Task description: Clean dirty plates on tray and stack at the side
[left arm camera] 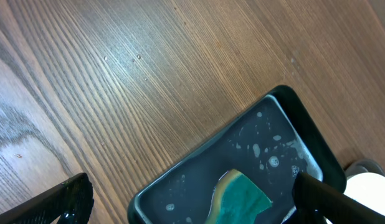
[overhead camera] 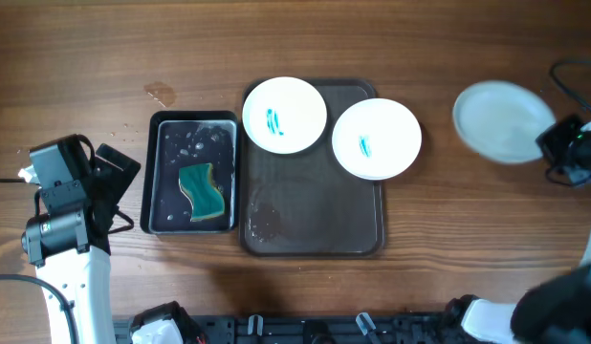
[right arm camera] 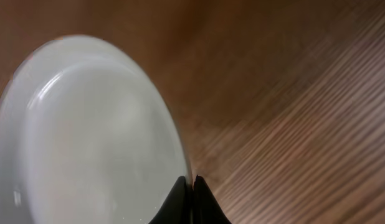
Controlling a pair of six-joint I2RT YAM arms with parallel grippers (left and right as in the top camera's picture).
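Two white plates with teal smears sit on the dark brown tray (overhead camera: 315,225): one at its far left (overhead camera: 284,115), one at its far right (overhead camera: 376,139), overhanging the rim. A third, plain white plate (overhead camera: 501,119) is held above the table at the right. My right gripper (overhead camera: 556,143) is shut on its rim, seen close in the right wrist view (right arm camera: 191,186), where the plate (right arm camera: 86,130) fills the left. My left gripper (left arm camera: 192,202) is open and empty above the table just left of the small black tray.
A small black tray (overhead camera: 162,191) with a green sponge (overhead camera: 204,191) and water drops stands left of the brown tray; the sponge (left arm camera: 242,199) also shows in the left wrist view. A wet spot (overhead camera: 162,94) marks the table behind it.
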